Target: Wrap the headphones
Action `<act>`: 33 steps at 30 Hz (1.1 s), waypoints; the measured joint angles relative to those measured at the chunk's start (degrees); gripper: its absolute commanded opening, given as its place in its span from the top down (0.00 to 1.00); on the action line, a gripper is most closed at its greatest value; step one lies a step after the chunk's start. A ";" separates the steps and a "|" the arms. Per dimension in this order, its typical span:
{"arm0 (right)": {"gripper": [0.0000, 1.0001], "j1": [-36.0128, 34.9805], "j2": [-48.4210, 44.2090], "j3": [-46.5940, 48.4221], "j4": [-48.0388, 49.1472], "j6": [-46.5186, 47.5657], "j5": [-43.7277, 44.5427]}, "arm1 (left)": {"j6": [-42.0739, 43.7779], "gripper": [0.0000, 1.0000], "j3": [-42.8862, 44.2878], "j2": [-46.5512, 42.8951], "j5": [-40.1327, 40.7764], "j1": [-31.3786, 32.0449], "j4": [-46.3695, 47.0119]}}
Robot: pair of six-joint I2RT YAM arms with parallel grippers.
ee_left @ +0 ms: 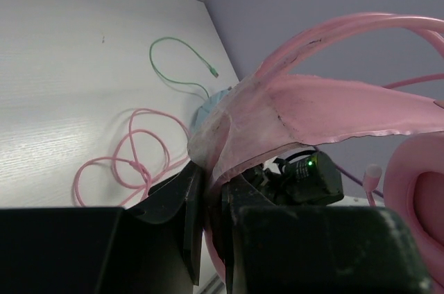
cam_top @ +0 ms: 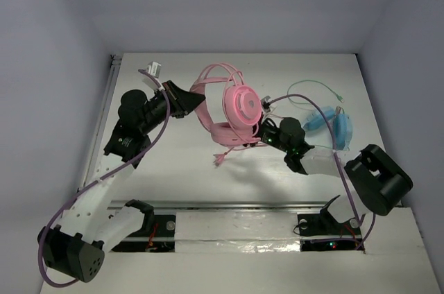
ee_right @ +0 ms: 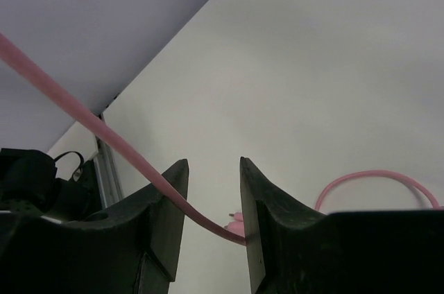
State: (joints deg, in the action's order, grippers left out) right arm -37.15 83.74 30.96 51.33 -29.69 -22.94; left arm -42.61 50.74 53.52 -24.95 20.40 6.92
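The pink headphones [cam_top: 239, 103] hang above the table middle, one round ear cup facing up. My left gripper [cam_top: 189, 103] is shut on the flat pink headband strap [ee_left: 312, 110], pinched between both fingers. My right gripper [cam_top: 267, 131] is just right of and below the ear cup, with its jaws apart. The thin pink cable [ee_right: 90, 124] runs slantwise across the gap between its fingers without being pinched. More cable lies in loose loops on the table [ee_left: 132, 159], and its plug end [cam_top: 219, 159] lies below the headphones.
Light blue headphones [cam_top: 329, 124] with a green cable [cam_top: 312, 89] lie at the right, close behind my right arm. They also show in the left wrist view [ee_left: 208, 107]. White walls enclose the table on three sides. A metal rail [cam_top: 229, 205] runs along the near edge.
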 measured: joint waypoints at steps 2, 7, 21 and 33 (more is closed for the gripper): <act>0.58 0.00 0.39 -0.92 1.70 -0.72 -0.02 | -1.14 1.00 0.37 0.50 0.09 -0.11 0.92; 0.58 0.00 2.14 -1.18 5.70 -1.70 -0.04 | -3.85 1.00 2.08 1.86 0.48 -0.26 3.15; 0.92 -3.96 4.46 -0.57 7.76 -5.66 -1.68 | -11.08 1.00 2.62 3.98 12.74 -0.66 9.09; 0.80 -16.63 1.97 -1.16 12.02 -11.63 -4.72 | -13.55 1.00 -2.05 6.38 27.47 -0.63 11.89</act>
State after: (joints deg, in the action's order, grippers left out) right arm -53.78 85.71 29.80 63.35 -41.32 -27.66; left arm -56.16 48.69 59.90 2.52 19.77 18.81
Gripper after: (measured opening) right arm 0.166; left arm 0.076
